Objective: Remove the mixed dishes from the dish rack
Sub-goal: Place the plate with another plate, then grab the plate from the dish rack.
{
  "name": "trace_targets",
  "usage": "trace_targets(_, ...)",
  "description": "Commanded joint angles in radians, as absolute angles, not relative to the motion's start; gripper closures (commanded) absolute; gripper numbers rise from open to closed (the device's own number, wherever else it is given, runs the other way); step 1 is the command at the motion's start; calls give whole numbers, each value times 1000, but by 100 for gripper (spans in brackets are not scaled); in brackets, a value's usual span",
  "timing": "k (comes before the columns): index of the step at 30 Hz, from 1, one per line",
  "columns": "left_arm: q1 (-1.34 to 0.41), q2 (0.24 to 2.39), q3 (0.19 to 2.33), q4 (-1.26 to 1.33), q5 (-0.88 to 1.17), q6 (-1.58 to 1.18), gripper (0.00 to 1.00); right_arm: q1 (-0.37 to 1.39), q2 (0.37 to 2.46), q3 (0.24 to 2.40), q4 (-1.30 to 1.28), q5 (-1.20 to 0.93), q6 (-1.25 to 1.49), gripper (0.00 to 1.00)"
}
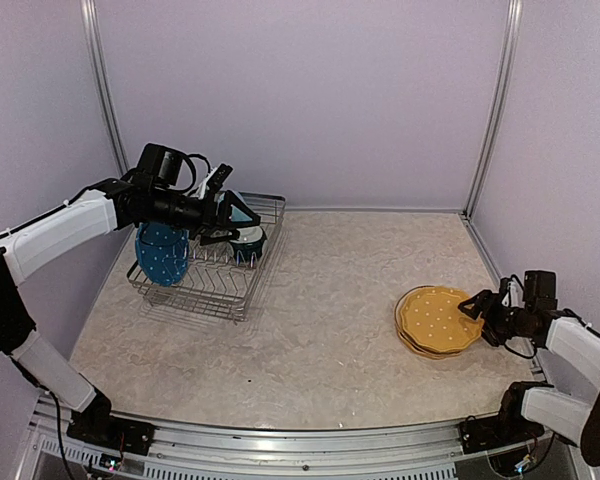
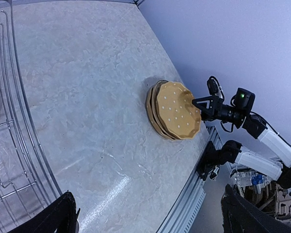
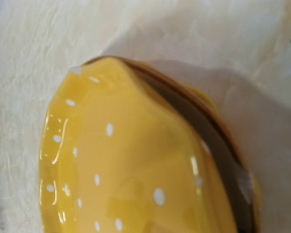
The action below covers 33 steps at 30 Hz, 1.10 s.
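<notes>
Unloading is partly done: orange-yellow dotted plate (image 1: 437, 318) is out on the table (image 1: 320, 340) at far right, sitting on top of another plate with a brown rim (image 3: 223, 131). In the right wrist view the top plate looks tilted, not seated flat. Right claw (image 1: 477, 305) is at its right rim, touching or just beside it. Its fingers are out of its own camera's view, so I cannot tell whether it is pinching or spread.

Left claw (image 1: 230, 205) hovers over the back end of the dish rack (image 1: 215, 290), jaws spread wide and holding nothing. Blue white-dotted plate (image 1: 162, 252) stands on edge between prongs, below and to the left of that claw, under the wrist. Dark-teal bowl (image 1: 250, 240) sits just below and right of the fingertips. Something light blue (image 1: 240, 212), maybe the mug, lies right at the spread jaws; unclear whether it is between them.

Handling judgement: everything is glazed ceramic, so rigid, slick and chippable, with moderate weight. Thin rims are the only real hold. Blue plate: pinch across the free top rim and lift straight up to clear the prongs. Bowl: pinch one wall, one finger inside and one outside. Off-centre rim grips may swing.
</notes>
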State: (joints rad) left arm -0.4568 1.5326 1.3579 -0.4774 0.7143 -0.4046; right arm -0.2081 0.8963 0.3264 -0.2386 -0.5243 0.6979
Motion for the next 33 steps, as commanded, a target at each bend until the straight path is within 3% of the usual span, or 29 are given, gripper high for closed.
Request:
trace_targets(1,-456,1537,1350,-454,737,-410,1,-218,883,371,-309,-476,651,22)
trace_targets(8,-456,1529,1350,-457,726,-410,1,-210,850,412,-383,-438,632,14)
trace_targets(15,-453,1514,1356,-484,654,-403,1,-204,849,459,-445,-387,610,13)
trace_targets(33,-251,1469,1473,-720,8,-333,1,-202,874,490,-487,-284,575,8)
